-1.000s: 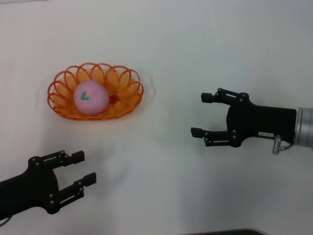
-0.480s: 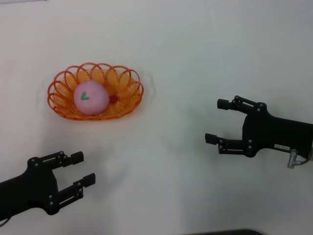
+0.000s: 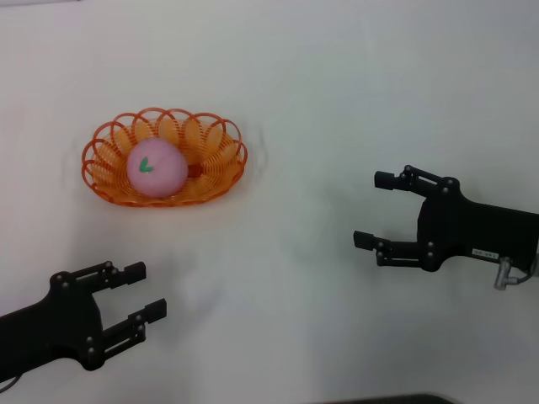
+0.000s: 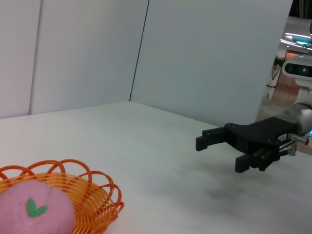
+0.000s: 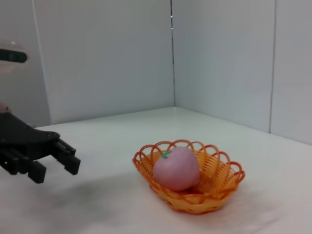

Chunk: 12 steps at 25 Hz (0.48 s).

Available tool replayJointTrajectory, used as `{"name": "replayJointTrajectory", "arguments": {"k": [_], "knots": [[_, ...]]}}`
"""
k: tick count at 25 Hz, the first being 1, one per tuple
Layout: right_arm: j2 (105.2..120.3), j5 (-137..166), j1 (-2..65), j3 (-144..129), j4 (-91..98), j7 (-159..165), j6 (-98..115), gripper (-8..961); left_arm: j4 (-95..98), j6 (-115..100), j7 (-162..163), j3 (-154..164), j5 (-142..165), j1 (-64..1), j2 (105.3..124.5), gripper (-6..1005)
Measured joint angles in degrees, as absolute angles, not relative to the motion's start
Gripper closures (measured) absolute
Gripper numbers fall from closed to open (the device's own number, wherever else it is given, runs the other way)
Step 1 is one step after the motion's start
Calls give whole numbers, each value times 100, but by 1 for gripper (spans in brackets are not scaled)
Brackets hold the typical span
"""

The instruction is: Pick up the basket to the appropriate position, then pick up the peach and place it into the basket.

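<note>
The orange wire basket (image 3: 221,165) sits on the white table at the left, and the pink peach (image 3: 157,167) with its green leaf mark lies inside it. Both show again in the right wrist view, basket (image 5: 222,183) and peach (image 5: 176,168), and partly in the left wrist view, basket (image 4: 95,195) and peach (image 4: 34,213). My left gripper (image 3: 139,292) hovers open near the table's front left, well short of the basket. My right gripper (image 3: 373,209) stands open at the right, far from the basket, holding nothing. The left wrist view shows the right gripper (image 4: 217,152) too, and the right wrist view the left gripper (image 5: 54,157).
White wall panels (image 5: 219,58) enclose the back of the white table (image 3: 303,101). Bare tabletop lies between the two grippers and beyond the basket.
My right gripper drew back to the right and slightly toward the front, away from the basket, then stopped. The left gripper, basket and peach stayed put.
</note>
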<state>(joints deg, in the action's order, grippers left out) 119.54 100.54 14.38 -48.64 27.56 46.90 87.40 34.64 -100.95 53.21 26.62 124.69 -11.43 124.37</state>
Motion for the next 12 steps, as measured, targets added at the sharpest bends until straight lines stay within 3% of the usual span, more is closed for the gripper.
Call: {"name": "replayJointTrajectory", "arguments": {"k": [12], "knots": [[11953,10073,1507,-4844,2738,4686,8727,22,3454,-9968,5317,2638,12472,-1165,12428,448]]}}
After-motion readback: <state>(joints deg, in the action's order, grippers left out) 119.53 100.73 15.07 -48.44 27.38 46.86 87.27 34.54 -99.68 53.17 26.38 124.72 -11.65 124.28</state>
